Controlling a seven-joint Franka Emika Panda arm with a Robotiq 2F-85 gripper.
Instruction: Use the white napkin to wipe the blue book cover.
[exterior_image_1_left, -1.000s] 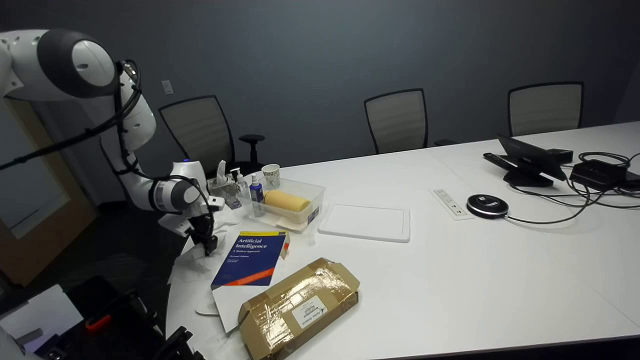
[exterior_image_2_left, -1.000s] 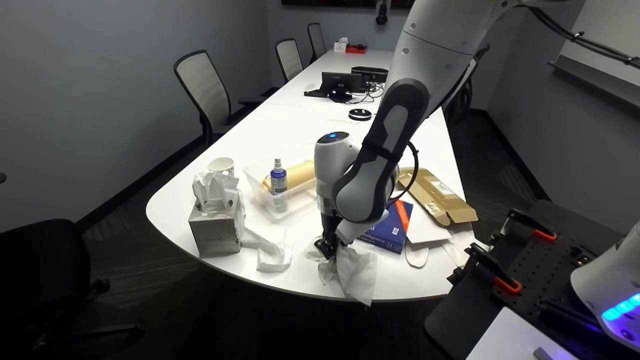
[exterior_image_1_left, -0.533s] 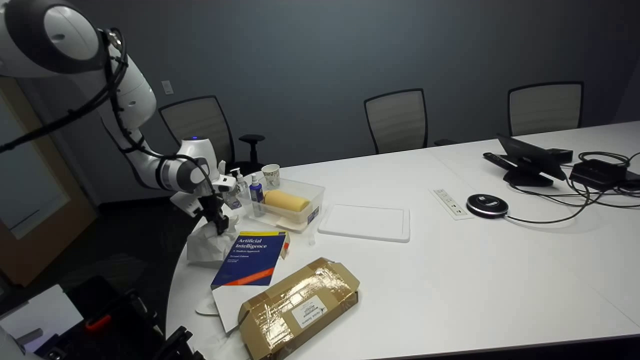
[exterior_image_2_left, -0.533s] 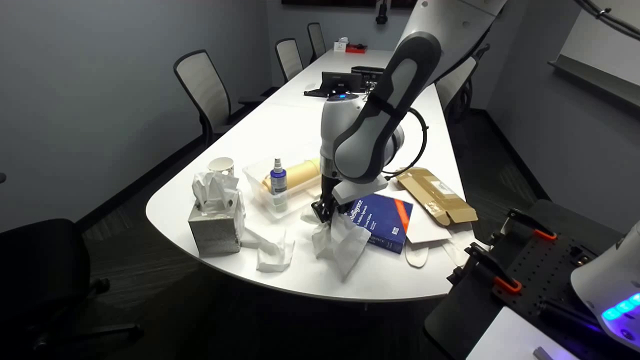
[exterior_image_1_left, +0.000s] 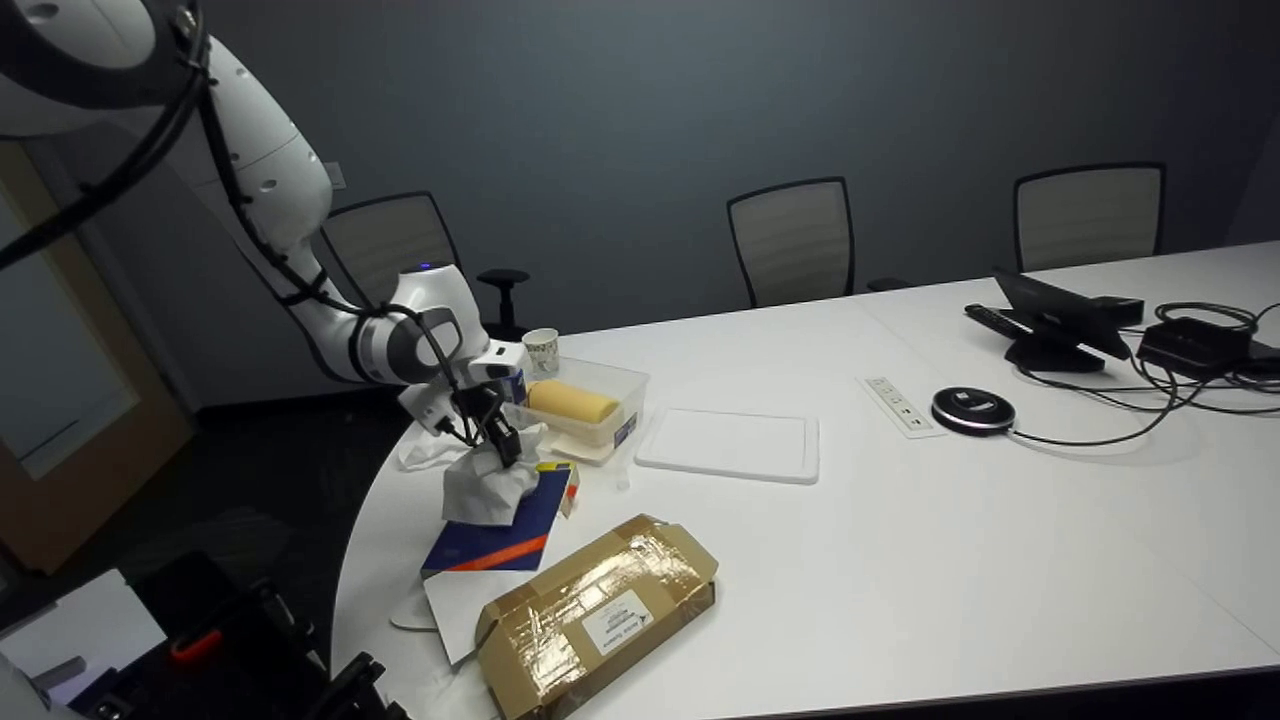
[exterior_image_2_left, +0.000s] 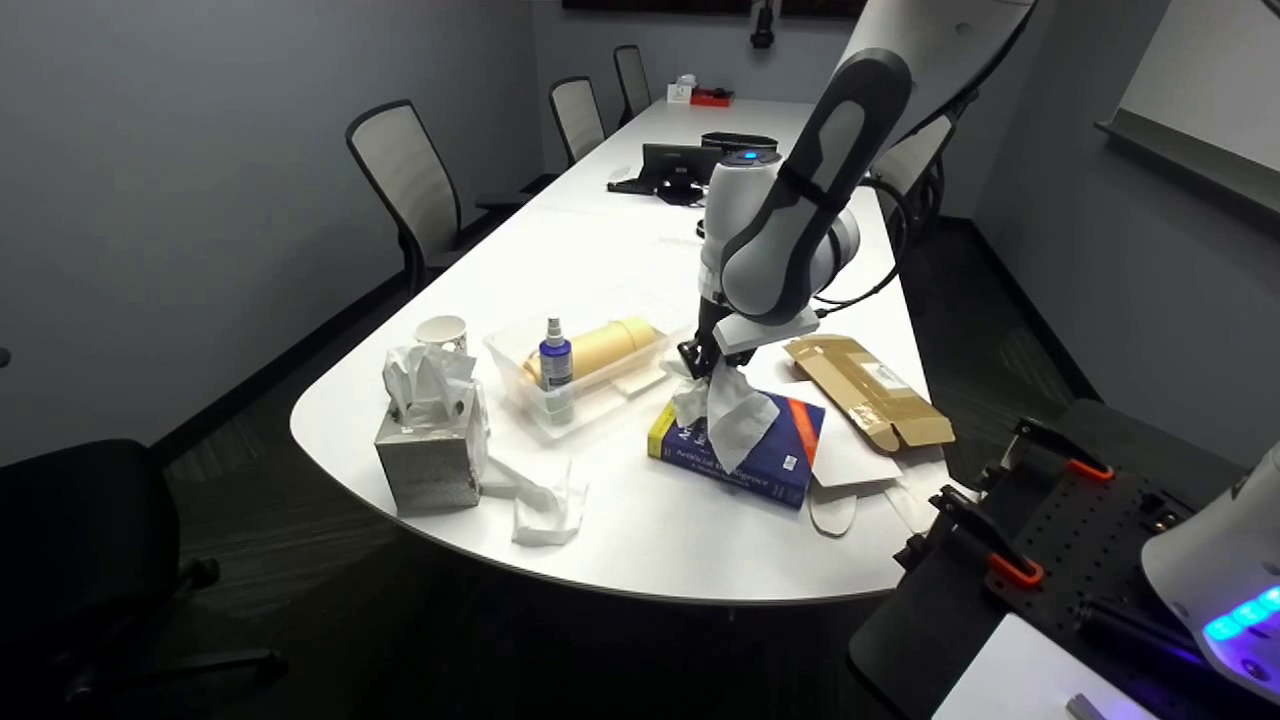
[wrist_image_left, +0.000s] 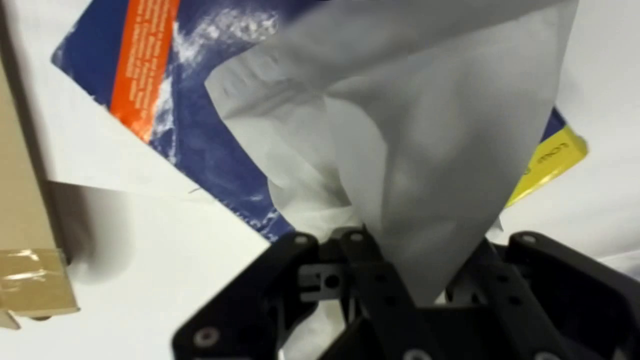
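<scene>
Holding white napkin (exterior_image_1_left: 485, 497) over blue book cover (exterior_image_2_left: 782, 440).
Hides a big patch of mid-cover; leaves orange stripe (wrist_image_left: 142, 65) and part of yellow band (wrist_image_left: 547, 165) in sight. Hangs a corner over the spine (exterior_image_2_left: 762, 485) in an exterior view. Can't tell amount of contact with the cover. Have gripper (exterior_image_1_left: 508, 448) pinched closed on the napkin; can't read exact finger gap behind the folds in the wrist view. See flat white item (exterior_image_1_left: 468, 610) right at the stripe end, tan cardboard package (exterior_image_1_left: 600, 610) just beside it. Near the yellow end: clear plastic bin (exterior_image_1_left: 632, 405) with upright spray bottle (exterior_image_2_left: 556, 368) and yellow roll (exterior_image_2_left: 605, 343) inside. Farther off, on white table (exterior_image_1_left: 880, 580): paper cup (exterior_image_2_left: 441, 332), silver tissue box (exterior_image_2_left: 428, 465), loose tissue (exterior_image_2_left: 548, 512) near the curved edge.
</scene>
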